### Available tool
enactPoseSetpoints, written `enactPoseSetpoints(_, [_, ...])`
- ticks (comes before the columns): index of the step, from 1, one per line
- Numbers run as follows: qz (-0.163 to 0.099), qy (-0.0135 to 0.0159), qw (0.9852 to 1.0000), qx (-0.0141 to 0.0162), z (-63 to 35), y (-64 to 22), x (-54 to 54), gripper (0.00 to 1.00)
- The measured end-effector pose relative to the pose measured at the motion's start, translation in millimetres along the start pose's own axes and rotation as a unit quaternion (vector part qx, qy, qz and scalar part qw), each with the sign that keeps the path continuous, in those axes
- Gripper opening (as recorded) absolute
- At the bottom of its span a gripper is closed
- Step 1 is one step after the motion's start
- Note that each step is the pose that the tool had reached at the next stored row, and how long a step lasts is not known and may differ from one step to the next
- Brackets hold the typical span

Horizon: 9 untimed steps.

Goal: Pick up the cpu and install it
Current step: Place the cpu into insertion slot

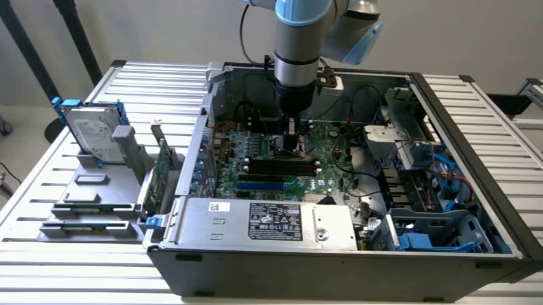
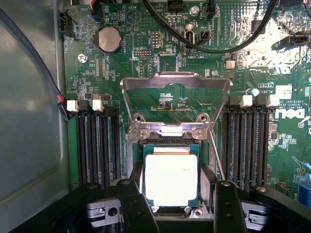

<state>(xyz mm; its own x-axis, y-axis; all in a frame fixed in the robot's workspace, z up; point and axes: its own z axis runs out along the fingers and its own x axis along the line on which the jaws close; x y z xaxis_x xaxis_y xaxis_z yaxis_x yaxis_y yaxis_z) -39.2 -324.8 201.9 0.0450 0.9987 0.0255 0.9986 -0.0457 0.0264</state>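
The cpu (image 2: 170, 179), a small square chip with a pale silver top, lies flat in the motherboard socket (image 2: 171, 145) under my wrist. My gripper (image 2: 172, 180) straddles it, the dark fingers (image 2: 132, 206) pressed against its two opposite edges. The socket's metal load plate (image 2: 175, 82) stands swung up and open just beyond the chip. In the exterior view my gripper (image 1: 293, 141) reaches straight down into the open computer case (image 1: 339, 267), onto the middle of the green motherboard (image 1: 280, 165).
Black memory slots (image 2: 97, 145) flank the socket on both sides, and black cables (image 2: 228, 46) loop across the board. A silver power supply (image 1: 263, 221) fills the case's near side. Outside, at the exterior view's left, a hard drive (image 1: 89, 133) and a green card (image 1: 157, 175) stand in grey holders.
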Motion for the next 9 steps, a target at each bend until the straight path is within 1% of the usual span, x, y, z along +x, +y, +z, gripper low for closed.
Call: enactPoseSetpoints(9, [0.0, -0.0011, 1.0, 0.0, 1.8, -0.1, 0.2, 0.55])
